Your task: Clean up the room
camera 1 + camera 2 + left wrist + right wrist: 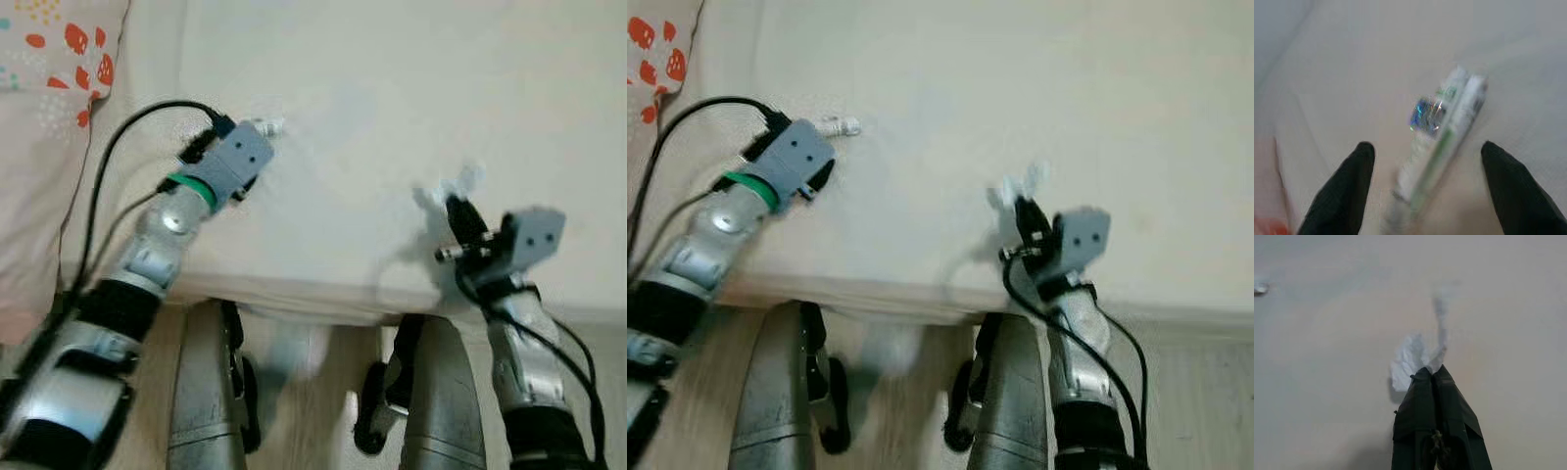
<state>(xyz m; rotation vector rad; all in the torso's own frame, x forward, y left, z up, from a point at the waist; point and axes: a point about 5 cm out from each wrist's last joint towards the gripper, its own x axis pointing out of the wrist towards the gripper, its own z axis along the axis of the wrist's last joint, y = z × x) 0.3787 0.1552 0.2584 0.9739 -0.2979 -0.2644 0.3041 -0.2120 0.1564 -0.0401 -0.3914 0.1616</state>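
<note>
Tissue (1413, 360) pinched in right tool (1432, 374); left tool (1425, 156) wide astride tube (1442, 142).

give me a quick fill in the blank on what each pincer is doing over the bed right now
1. The right pincer is shut on a crumpled white ____.
2. The left pincer is ____, with a small white and green tube lying between its fingers.
3. Both arms reach over a plain cream ____.
4. At the far left lies a pillow printed with red ____.

Missing words: tissue; open; bed; strawberries
</note>
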